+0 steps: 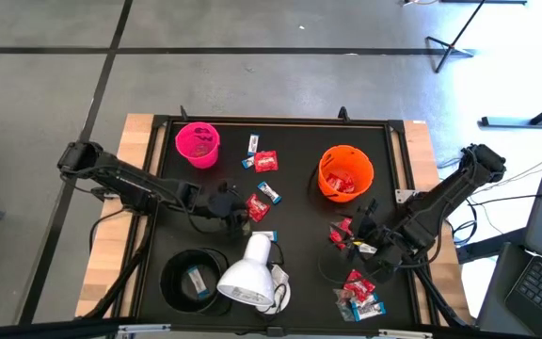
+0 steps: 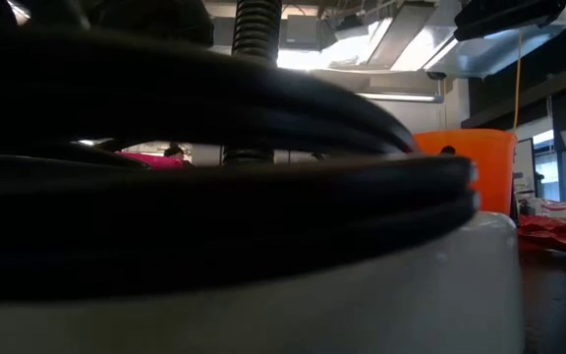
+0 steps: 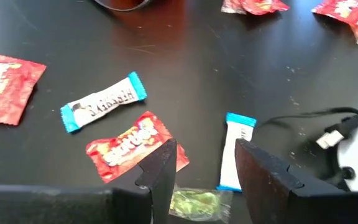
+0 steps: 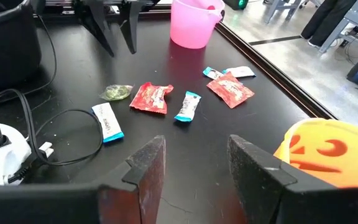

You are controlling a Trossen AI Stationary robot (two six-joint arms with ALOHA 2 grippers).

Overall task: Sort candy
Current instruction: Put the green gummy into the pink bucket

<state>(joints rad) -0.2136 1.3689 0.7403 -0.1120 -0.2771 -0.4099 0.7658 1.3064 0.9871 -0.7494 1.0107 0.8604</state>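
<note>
Candy lies scattered on the black table [image 1: 290, 254]. My left gripper [image 3: 204, 171] is open and low over the table's middle [image 1: 220, 205]. A small green wrapped piece [image 3: 194, 203] lies on the table between its fingers, and I see no touch. A red packet [image 3: 135, 146] and a white-and-blue bar [image 3: 235, 152] lie just beyond the fingers. My right gripper [image 4: 197, 165] is open and empty at the right [image 1: 360, 228], beside red packets [image 1: 341, 234]. The orange cup [image 1: 344, 172] holds red packets.
A pink cup [image 1: 198, 143] stands far left. A black cup [image 1: 194, 278] holding one bar stands near left. The white lamp head [image 1: 249, 273] with its cord [image 4: 55, 134] lies at the near middle. More packets lie near right [image 1: 360, 292] and far middle [image 1: 263, 160].
</note>
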